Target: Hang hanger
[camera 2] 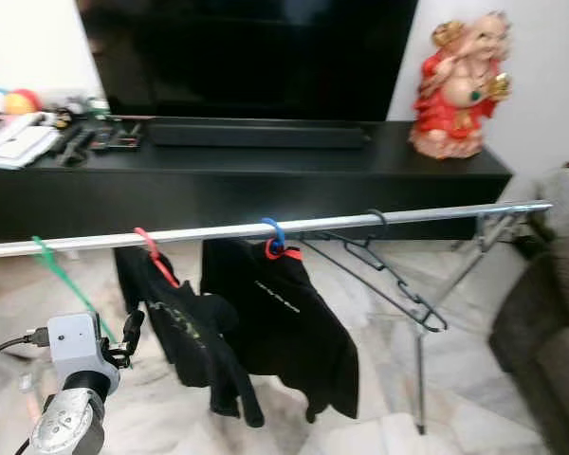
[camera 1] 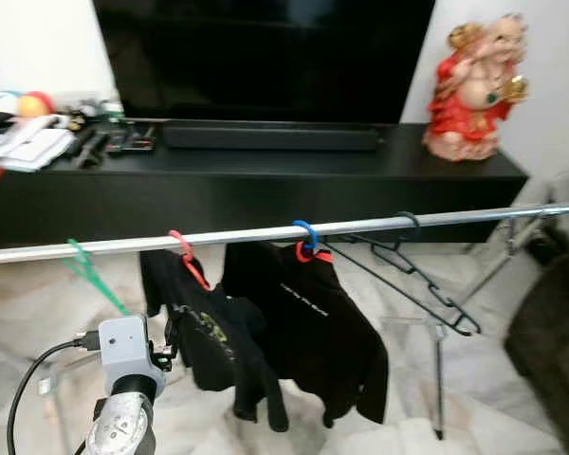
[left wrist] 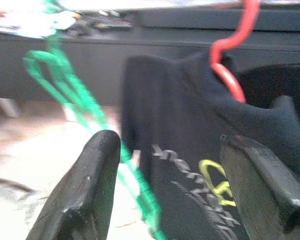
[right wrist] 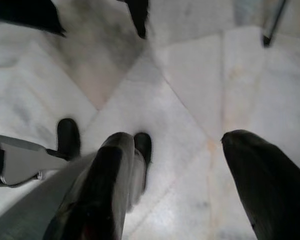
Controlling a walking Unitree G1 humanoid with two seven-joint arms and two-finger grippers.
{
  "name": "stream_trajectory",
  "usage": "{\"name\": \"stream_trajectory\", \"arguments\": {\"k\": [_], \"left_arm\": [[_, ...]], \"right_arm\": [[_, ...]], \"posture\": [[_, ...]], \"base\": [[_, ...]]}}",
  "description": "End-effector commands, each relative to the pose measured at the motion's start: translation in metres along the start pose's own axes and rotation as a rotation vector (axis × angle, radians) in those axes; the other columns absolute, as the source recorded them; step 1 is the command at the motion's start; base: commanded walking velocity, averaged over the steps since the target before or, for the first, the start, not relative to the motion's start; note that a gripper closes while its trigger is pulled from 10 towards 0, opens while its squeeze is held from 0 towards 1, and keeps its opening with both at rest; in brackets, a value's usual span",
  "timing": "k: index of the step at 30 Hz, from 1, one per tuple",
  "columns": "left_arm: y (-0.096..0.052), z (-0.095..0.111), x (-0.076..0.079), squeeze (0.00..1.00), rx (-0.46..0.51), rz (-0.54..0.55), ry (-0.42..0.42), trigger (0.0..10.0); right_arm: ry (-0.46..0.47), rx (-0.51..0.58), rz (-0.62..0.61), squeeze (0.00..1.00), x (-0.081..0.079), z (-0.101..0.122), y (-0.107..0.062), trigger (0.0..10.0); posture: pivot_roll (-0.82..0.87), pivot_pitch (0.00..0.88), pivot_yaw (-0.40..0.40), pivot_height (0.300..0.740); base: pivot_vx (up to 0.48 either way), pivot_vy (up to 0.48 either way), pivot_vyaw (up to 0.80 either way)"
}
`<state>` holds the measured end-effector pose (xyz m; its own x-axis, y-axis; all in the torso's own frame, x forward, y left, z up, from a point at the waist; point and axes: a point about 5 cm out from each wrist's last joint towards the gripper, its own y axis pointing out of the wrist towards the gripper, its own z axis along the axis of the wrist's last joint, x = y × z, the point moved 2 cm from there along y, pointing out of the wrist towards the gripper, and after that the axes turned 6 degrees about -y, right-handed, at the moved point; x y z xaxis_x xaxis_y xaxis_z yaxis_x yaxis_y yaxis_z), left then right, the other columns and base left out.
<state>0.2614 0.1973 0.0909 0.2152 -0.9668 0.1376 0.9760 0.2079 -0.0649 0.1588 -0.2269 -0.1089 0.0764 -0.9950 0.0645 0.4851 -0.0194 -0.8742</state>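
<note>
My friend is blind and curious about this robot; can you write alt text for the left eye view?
A silver clothes rail carries an empty green hanger, two black shirts on a red hanger and a blue hanger, and an empty black wire hanger. The robot's left arm rises below; a black TV cabinet stands behind.

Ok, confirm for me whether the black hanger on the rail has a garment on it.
No: the black hanger hangs bare from the rail, its wire frame open with the floor showing through.

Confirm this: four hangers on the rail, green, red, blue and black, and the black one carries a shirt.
Wrong on the last point. In the left eye view the black hanger hangs bare on the rail; the red and blue hangers carry dark shirts, and the green hanger is bare too.
</note>
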Motion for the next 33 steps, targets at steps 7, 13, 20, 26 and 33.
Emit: {"name": "stream_trajectory", "arguments": {"k": [7,13,20,26,33], "left_arm": [[-0.0005,0.0036,0.0058,0.0,0.013,-0.039,-0.01,10.0],[-0.0015,0.0049,0.0092,0.0,0.018,-0.076,-0.008,10.0],[-0.002,0.0046,0.0128,0.0,0.017,-0.106,0.005,10.0],[-0.002,0.0043,0.0136,0.0,0.018,-0.115,0.008,10.0],[-0.0028,0.0042,0.0146,0.0,0.02,-0.126,0.014,10.0]], "right_arm": [[0.007,0.001,0.002,0.0,-0.0019,-0.0006,0.0002,10.0],[0.014,0.003,0.001,0.0,-0.0023,-0.0004,0.0003,10.0],[0.027,0.002,-0.002,0.0,-0.0023,-0.0008,0.0003,10.0],[0.024,0.003,-0.002,0.0,-0.0023,-0.0007,0.0003,10.0],[0.019,0.0,-0.001,0.0,-0.0026,-0.0012,0.0003,10.0]], "posture": [[-0.01,0.052,0.005,0.74],[-0.01,0.053,0.009,0.74],[-0.01,0.051,0.01,0.74],[-0.01,0.046,0.009,0.74],[-0.01,0.037,0.01,0.74]], "base": [[0.0,0.0,0.0],[0.049,0.0,0.0],[0.344,0.0,0.0],[0.364,0.0,0.0],[0.366,0.0,0.0]]}}
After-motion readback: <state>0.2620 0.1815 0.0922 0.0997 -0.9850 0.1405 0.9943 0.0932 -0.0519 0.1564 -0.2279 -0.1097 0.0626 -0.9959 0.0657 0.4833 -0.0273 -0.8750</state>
